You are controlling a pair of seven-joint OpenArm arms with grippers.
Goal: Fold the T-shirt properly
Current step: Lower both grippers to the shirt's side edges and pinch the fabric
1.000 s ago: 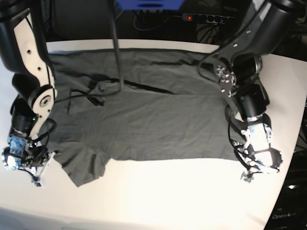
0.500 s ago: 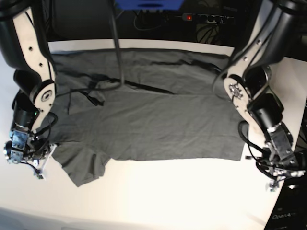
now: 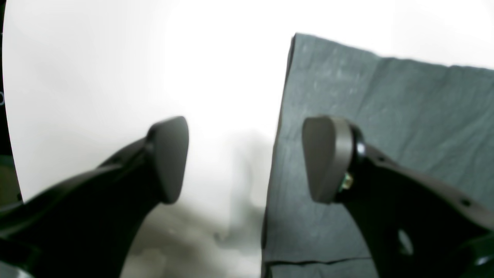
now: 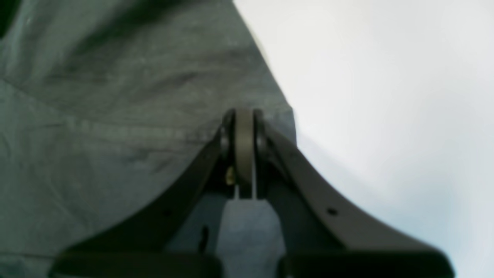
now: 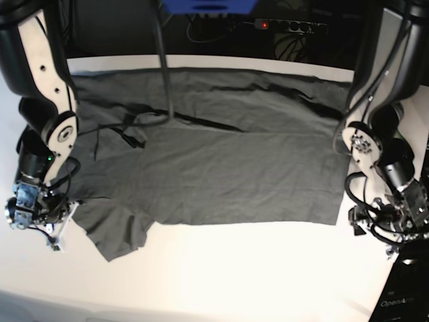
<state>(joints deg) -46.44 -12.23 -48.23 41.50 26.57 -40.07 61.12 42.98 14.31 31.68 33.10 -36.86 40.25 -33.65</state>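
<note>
The T-shirt [image 5: 201,154] lies spread flat on the white table [image 5: 234,275], dark grey, lightly wrinkled, one short sleeve [image 5: 117,231] poking out toward the table's near edge (base view, lower left of the cloth). The far edge of the shirt runs close to the table's back edge; a power strip [image 5: 285,25] sits beyond that, off the table.

Left gripper [image 3: 247,160]: jaws stand well apart, nothing between them. In the wrist view one finger [image 3: 168,158] sits over bare table, the other over the T-shirt [image 3: 386,127], with the cloth's straight edge running between them. No contact with the cloth that I can confirm. In the base view the left gripper [image 5: 395,221] sits just beside the shirt's near corner, at the table's side edge.

Right gripper [image 4: 244,150]: pads pressed together, tips at the very edge of the T-shirt [image 4: 96,116], by a stitched hem. No cloth appears pinched at the tips, but the view is blurred (treat as probable). In the base view the right gripper [image 5: 33,211] is low, at the shirt's edge next to the sleeve.

A dark pole [image 5: 163,60] rises over the shirt's upper part, nr the collar area.
</note>
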